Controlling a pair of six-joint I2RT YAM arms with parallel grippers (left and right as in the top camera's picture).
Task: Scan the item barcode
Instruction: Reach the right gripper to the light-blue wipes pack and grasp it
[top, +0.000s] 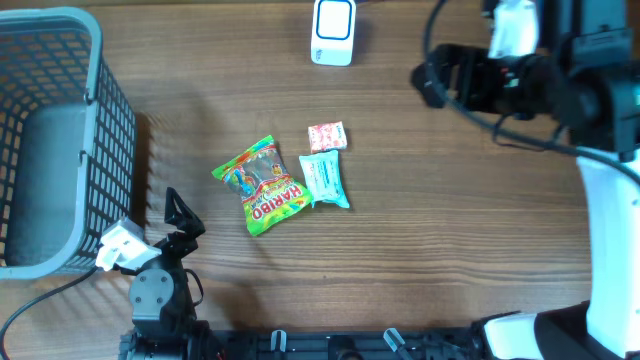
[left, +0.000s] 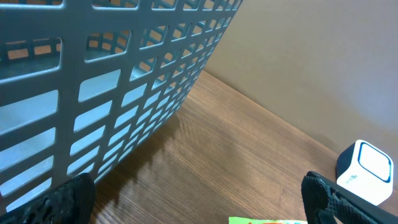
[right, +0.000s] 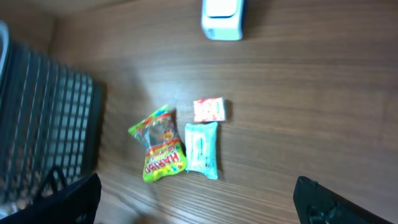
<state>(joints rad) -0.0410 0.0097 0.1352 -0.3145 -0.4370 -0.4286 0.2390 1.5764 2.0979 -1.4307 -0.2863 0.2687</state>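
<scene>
Overhead, green-and-yellow Haribo gummy bag (top: 265, 187), teal wipes packet (top: 324, 180) and small pink sweet packet (top: 327, 136) lie clustered mid-surface, within either arm's reach, short of the white boxy scanner (top: 333, 31). Left end effector (top: 185, 212) and right end effector (top: 432, 80) hang spread wide and empty, probably poised to pick.

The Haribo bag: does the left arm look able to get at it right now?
Probably yes. The left hand is open and empty, only bare table lies between it and the Haribo bag, and the basket stands off to the other side.
</scene>
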